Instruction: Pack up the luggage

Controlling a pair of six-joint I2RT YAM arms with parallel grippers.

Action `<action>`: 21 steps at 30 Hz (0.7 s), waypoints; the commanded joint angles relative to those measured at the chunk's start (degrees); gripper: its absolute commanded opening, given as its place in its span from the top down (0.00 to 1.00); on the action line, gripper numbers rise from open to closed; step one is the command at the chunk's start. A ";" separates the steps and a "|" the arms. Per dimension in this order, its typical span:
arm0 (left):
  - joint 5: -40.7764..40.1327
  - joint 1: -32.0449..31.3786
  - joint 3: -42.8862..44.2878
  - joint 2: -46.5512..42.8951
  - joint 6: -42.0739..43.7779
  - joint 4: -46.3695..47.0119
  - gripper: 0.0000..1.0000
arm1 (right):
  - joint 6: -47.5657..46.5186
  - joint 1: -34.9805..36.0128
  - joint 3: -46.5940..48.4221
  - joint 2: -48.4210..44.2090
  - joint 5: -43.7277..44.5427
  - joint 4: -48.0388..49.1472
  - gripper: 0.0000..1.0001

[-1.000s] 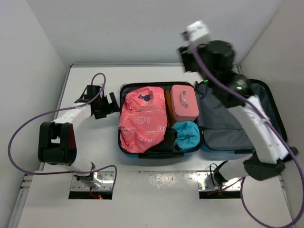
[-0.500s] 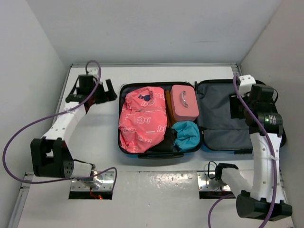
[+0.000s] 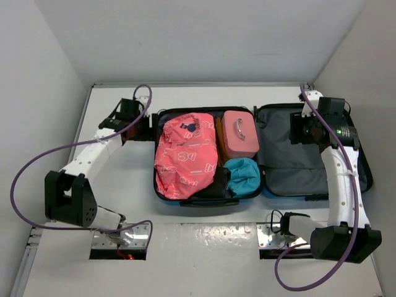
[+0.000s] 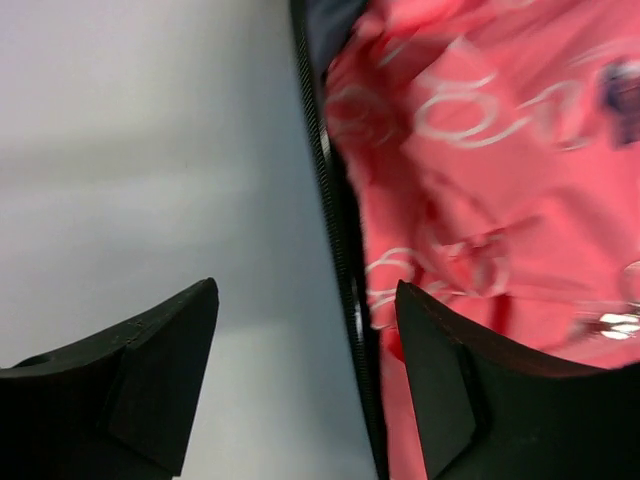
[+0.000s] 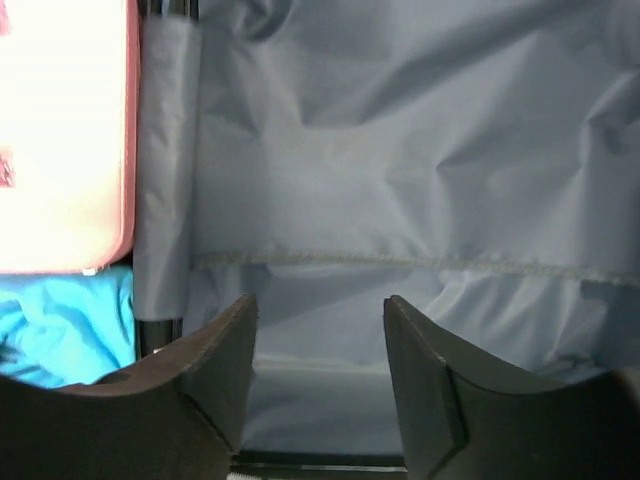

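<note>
The luggage lies open flat, its grey-lined right half bare. The left half holds a pink printed garment, a small pink case, a teal cloth and a dark item. My left gripper is at the luggage's back left corner. In the left wrist view it is open astride the zipper rim, one finger over the table and one over the garment. My right gripper hangs open over the grey lining, holding nothing.
White walls close in the table on the left, back and right. The right wrist view catches the pink case and teal cloth at its left edge. Purple cables loop from both arms.
My left gripper has swung from the table's back left in to the luggage's left rim, its jaws narrowing. My right arm came down from high up and edged left over the lining.
</note>
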 commanded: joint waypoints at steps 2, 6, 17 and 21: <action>-5.21 -1.14 0.37 4.20 -0.22 -3.44 0.24 | -0.03 -0.21 4.05 -0.50 1.66 3.85 0.45; -8.11 -1.67 2.22 11.84 -0.22 -4.67 0.20 | -1.52 -0.82 3.43 -0.50 4.37 4.46 0.34; -15.14 16.16 20.22 25.83 0.40 -6.25 0.66 | -5.83 -11.10 2.55 1.43 7.12 6.75 0.33; -15.33 19.15 22.17 26.54 1.63 -6.78 0.66 | -7.23 -16.37 2.12 2.83 4.92 8.24 0.33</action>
